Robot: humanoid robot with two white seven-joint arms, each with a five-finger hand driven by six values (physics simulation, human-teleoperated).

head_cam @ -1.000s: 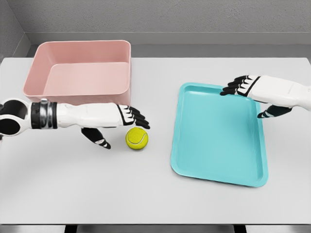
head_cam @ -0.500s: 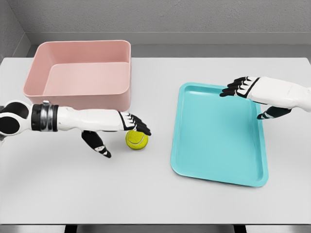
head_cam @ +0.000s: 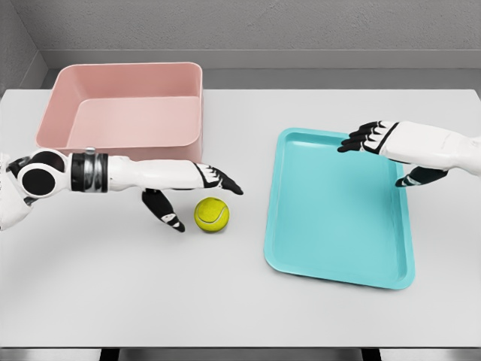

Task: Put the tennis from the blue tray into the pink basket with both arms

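The yellow tennis ball (head_cam: 212, 215) lies on the white table between the pink basket (head_cam: 125, 113) and the blue tray (head_cam: 340, 209), outside both. My left hand (head_cam: 197, 197) hovers just above and left of the ball, fingers spread, thumb hanging down beside it, holding nothing. My right hand (head_cam: 378, 150) is over the tray's far right corner, fingers relaxed and open. The tray holds nothing.
The pink basket stands at the back left with nothing inside. The table's front edge (head_cam: 240, 348) runs along the bottom. A grey wall rises behind the table.
The left hand dipped onto the ball and then lifted and stretched rightward above it. The ball stayed in place. The right hand drifted slightly left over the tray.
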